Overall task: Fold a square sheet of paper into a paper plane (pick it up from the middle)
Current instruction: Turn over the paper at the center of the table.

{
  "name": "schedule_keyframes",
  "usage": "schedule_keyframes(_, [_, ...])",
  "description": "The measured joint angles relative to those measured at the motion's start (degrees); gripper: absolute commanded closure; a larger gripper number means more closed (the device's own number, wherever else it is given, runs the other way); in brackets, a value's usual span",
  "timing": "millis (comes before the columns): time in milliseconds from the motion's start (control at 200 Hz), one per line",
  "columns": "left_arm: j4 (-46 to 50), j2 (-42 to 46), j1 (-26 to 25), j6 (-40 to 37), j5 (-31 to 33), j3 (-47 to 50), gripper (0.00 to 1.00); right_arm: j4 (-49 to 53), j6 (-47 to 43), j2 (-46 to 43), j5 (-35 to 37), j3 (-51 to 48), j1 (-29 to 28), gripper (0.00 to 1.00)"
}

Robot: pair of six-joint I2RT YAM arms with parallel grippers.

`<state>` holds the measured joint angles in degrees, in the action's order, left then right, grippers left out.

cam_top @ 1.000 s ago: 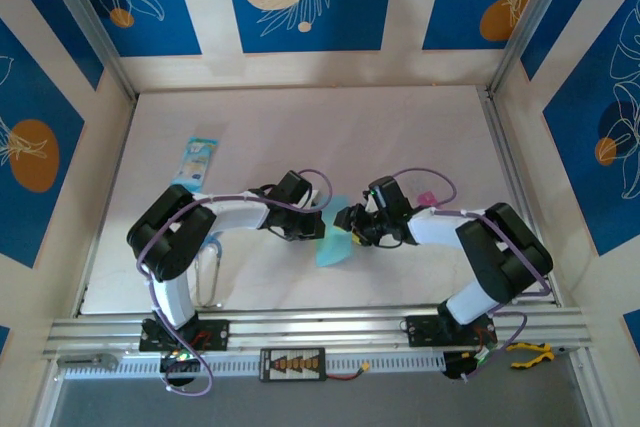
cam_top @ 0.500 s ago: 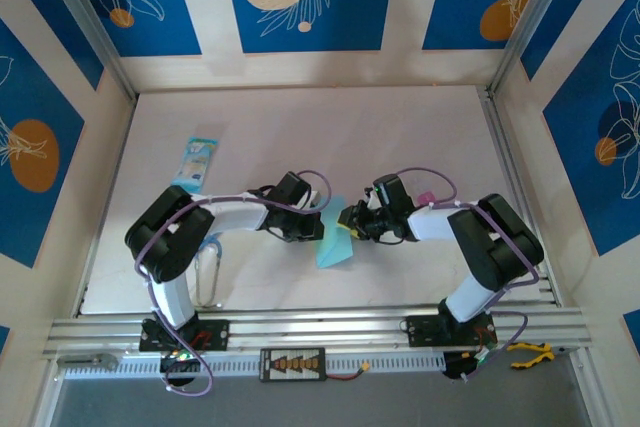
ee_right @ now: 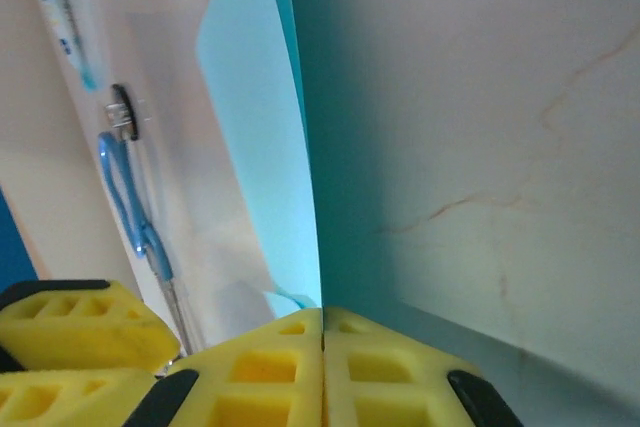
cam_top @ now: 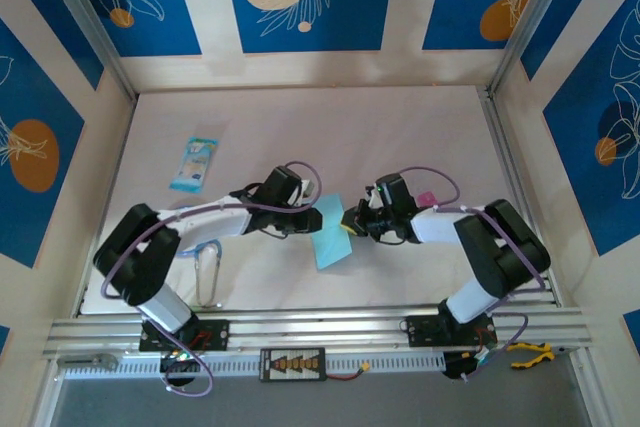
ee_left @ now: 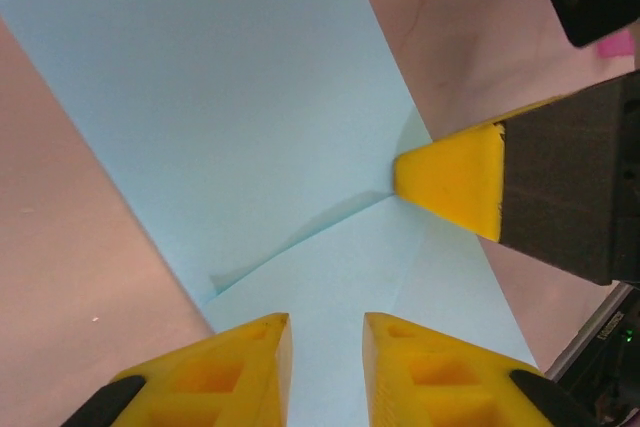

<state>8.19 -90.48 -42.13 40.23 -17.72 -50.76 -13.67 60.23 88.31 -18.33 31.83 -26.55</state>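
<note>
The light-blue sheet of paper (cam_top: 332, 231) lies partly folded in the middle of the table, with creases and overlapping flaps (ee_left: 300, 147). My left gripper (ee_left: 325, 332) hovers over its left side, open, with a gap between its yellow fingers (ee_left: 240, 357) and paper showing below. From the right, my right gripper (ee_right: 322, 312) is shut on the paper's edge, which rises as a thin sheet (ee_right: 262, 137). Its yellow fingertip (ee_left: 450, 182) shows at a crease in the left wrist view. From above, the two grippers (cam_top: 303, 211) (cam_top: 350, 220) face each other across the paper.
A blue-and-white printed packet (cam_top: 194, 164) lies at the back left. A small pink item (cam_top: 427, 197) sits behind the right arm. A blue stethoscope (cam_top: 205, 259) lies near the left arm's base, and it also appears as a blue stethoscope (ee_right: 125, 197) in the right wrist view.
My right gripper has closed onto the paper's edge. My left gripper has opened and let go of the paper, and the left arm's elbow has swung out to the left.
</note>
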Motion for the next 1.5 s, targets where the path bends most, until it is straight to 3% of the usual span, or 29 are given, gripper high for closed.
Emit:
schedule_keyframes(160, [1.8, 6.4, 0.0, -0.7, 4.9, 1.6, 0.71, 10.6, -4.5, -7.9, 4.1, 3.3, -0.7, 0.92])
schedule_keyframes(290, [4.4, 12.8, 0.0, -1.9, 9.5, 3.9, 0.64, 21.6, -8.7, -12.6, 9.6, 8.8, -2.6, 0.92])
schedule_keyframes(590, [8.2, 26.8, 3.0, -3.5, 15.2, 11.6, 0.57, 51.0, -14.6, -16.3, 31.4, 26.0, -10.3, 0.93])
schedule_keyframes(745, [9.7, 32.0, 6.5, -4.9, 15.2, 15.5, 0.57, 68.0, -13.4, -8.7, 47.3, 37.4, -15.8, 0.95])
schedule_keyframes(885, [11.7, 35.3, 9.3, -5.5, 15.3, 17.6, 0.59, 81.3, -10.2, 4.6, 59.7, 47.6, -20.2, 0.98])
schedule_keyframes(1010, [15.5, 38.9, 10.9, -5.4, 17.2, 17.7, 0.60, 89.3, -7.3, 18.7, 66.0, 56.2, -23.9, 0.98])
schedule_keyframes(1181, [20.9, 43.4, 11.9, -4.7, 20.2, 17.7, 0.59, 88.6, -8.7, 33.7, 66.6, 64.2, -29.9, 0.92])
schedule_keyframes(1241, [22.4, 44.9, 11.9, -4.5, 21.2, 17.6, 0.59, 85.2, -10.7, 35.7, 64.3, 64.3, -31.4, 0.86])
schedule_keyframes(1266, [22.9, 45.4, 12.0, -4.5, 21.4, 17.6, 0.58, 83.3, -11.4, 35.9, 63.2, 64.0, -32.0, 0.79])
schedule_keyframes(1311, [23.3, 46.5, 12.0, -4.5, 21.8, 17.6, 0.57, 80.1, -13.0, 35.7, 60.8, 63.3, -32.5, 0.67])
schedule_keyframes(1411, [22.7, 48.1, 12.0, -4.1, 21.3, 17.6, 0.54, 68.6, -17.0, 30.3, 53.8, 56.4, -32.1, 0.52])
schedule_keyframes(1501, [19.9, 47.6, 12.2, -2.9, 18.2, 17.9, 0.54, 58.9, -19.6, 20.3, 46.5, 46.1, -30.1, 0.48])
